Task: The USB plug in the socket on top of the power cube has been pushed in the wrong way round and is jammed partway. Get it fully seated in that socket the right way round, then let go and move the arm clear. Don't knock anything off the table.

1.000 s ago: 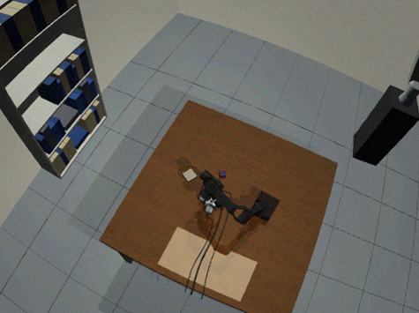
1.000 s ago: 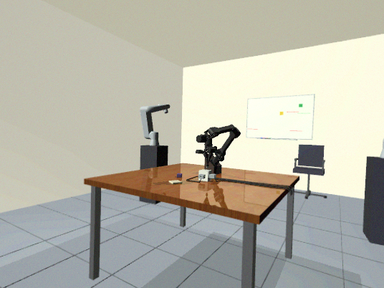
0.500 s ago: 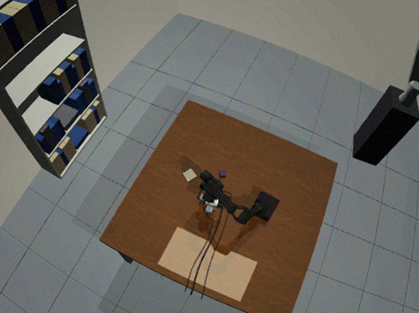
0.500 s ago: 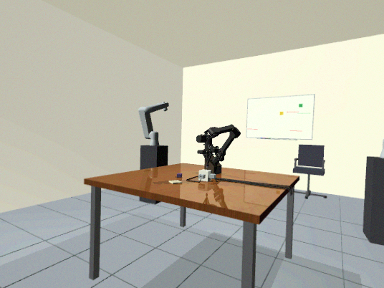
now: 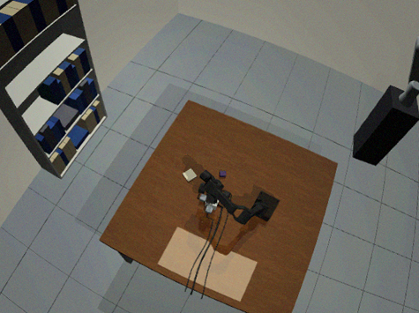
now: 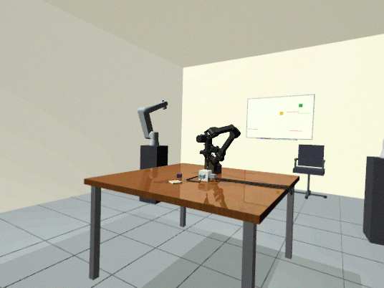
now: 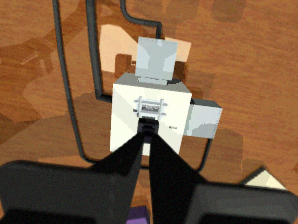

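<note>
Grasping a small black plug body point(image 7: 147, 125), the black hand point(image 5: 216, 194) point(image 6: 206, 166) point(image 7: 147, 138) is pointing down over the white power cube point(image 5: 214, 205) point(image 6: 206, 175) point(image 7: 167, 102), its fingers nearly together. The plug is sitting at the cube's top face, just beside a silver metal fitting point(image 7: 150, 108); how deep it is going and which way round it is facing, I cannot tell. Pale grey blocky adapters point(image 5: 208, 208) point(image 6: 213, 175) point(image 7: 156, 59) are jutting from two sides of the cube. Thin black cables point(image 5: 210, 240) point(image 6: 251, 183) point(image 7: 93, 50) are running around the cube and across the brown wooden tabletop point(image 5: 284, 179) point(image 6: 143, 184) point(image 7: 255, 75), crossing a peach rectangular mat point(image 5: 232, 277) point(image 7: 112, 47) on their way to the edge. A small purple block point(image 5: 223, 174) point(image 6: 179, 175) point(image 7: 137, 215) and a flat cream square point(image 5: 189, 175) point(image 6: 175, 182) point(image 7: 267, 181) are lying apart from the cube. Above, the black jointed arm point(image 5: 224, 199) point(image 6: 222, 130) is bending over the setup.
</note>
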Controlling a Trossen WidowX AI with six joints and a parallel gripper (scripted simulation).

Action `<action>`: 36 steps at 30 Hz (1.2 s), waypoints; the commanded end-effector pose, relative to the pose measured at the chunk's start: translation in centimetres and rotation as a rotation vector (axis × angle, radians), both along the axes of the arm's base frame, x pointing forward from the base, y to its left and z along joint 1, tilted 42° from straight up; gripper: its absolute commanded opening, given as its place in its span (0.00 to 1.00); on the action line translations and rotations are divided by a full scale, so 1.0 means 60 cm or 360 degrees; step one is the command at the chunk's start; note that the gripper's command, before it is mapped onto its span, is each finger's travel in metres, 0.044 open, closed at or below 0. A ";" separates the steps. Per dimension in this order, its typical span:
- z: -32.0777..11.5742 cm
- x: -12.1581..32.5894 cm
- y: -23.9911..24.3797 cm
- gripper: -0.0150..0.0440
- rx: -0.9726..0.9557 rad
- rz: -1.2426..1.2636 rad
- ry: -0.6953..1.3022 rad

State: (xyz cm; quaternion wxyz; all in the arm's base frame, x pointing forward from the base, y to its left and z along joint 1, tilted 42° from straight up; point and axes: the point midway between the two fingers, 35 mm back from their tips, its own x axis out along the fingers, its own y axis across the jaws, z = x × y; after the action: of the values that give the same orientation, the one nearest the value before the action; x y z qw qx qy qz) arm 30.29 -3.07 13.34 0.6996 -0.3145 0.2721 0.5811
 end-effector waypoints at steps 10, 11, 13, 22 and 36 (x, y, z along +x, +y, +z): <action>0.000 0.000 0.000 0.25 -0.0006 0.0021 -0.0018; 0.000 0.000 0.000 0.25 -0.0004 0.0019 -0.0016; 0.000 0.000 0.000 0.25 -0.0003 0.0018 -0.0016; -0.002 0.001 0.002 0.25 0.0001 0.0017 -0.0015; -0.004 0.001 0.003 0.25 0.0006 0.0015 -0.0014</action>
State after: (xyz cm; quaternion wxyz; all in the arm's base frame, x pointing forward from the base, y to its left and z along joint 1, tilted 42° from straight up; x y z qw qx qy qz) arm 30.32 -2.91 13.16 0.6972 -0.3187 0.2669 0.5840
